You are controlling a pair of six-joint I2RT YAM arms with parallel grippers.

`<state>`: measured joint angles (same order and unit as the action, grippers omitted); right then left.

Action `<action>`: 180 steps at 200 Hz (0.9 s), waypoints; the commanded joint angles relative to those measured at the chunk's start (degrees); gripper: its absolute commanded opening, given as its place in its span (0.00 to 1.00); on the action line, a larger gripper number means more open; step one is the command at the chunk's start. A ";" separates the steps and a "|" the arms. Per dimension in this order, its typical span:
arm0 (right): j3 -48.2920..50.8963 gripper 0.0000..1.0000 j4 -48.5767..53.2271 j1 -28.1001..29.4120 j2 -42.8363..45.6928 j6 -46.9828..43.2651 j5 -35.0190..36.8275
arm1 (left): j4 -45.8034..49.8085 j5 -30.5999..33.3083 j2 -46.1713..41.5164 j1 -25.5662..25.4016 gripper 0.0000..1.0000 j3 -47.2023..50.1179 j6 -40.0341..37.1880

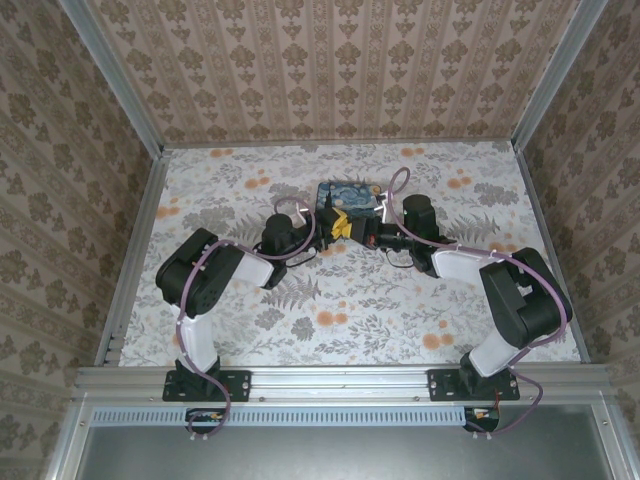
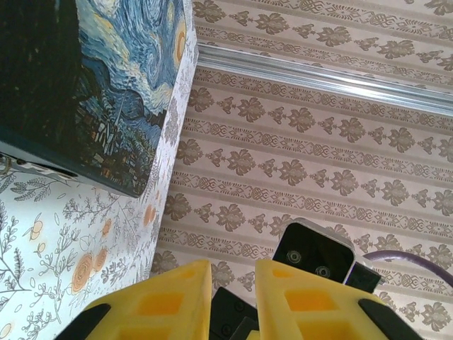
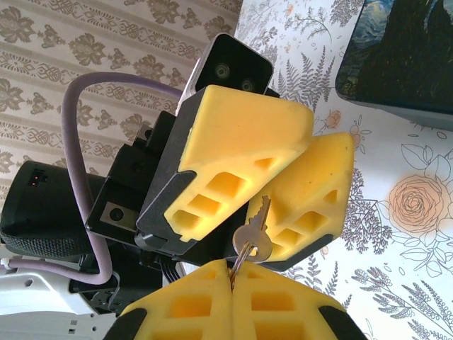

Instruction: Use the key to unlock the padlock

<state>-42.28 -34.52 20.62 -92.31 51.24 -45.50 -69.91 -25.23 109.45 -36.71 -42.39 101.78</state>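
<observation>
Key [image 3: 253, 230] points blade-up, long axis near vertical, clamped in right pincer [image 3: 230, 273]; left pincer [image 2: 232, 276] narrowly apart.

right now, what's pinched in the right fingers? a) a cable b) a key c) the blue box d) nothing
b: the right wrist view shows a silver key sticking up from between the closed right fingers.

The tin [image 1: 349, 196] is swirly night-sky blue, the key [image 3: 253, 237] silvery, the tabletop [image 1: 400, 300] white with orange flowers.
</observation>
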 commanded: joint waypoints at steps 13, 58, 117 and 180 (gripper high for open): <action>0.62 0.00 -2.03 -0.12 0.42 0.43 -0.82 | -2.60 0.19 -0.20 0.06 0.21 0.65 -1.56; 0.70 0.00 -1.87 -0.13 0.51 0.24 -0.73 | -2.51 0.36 -0.38 0.06 0.17 0.56 -1.68; 1.06 0.00 -1.64 -0.14 0.82 0.16 -0.47 | -2.27 0.63 -0.68 0.15 0.05 1.00 -2.37; 1.21 0.23 -0.49 -0.30 1.56 -0.24 0.38 | -0.79 0.12 -1.91 0.54 0.00 1.00 -5.41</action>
<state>-41.82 -34.46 20.62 -92.31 51.40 -45.45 -69.91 -25.04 109.43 -36.69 -42.00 99.88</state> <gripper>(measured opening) 0.121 0.048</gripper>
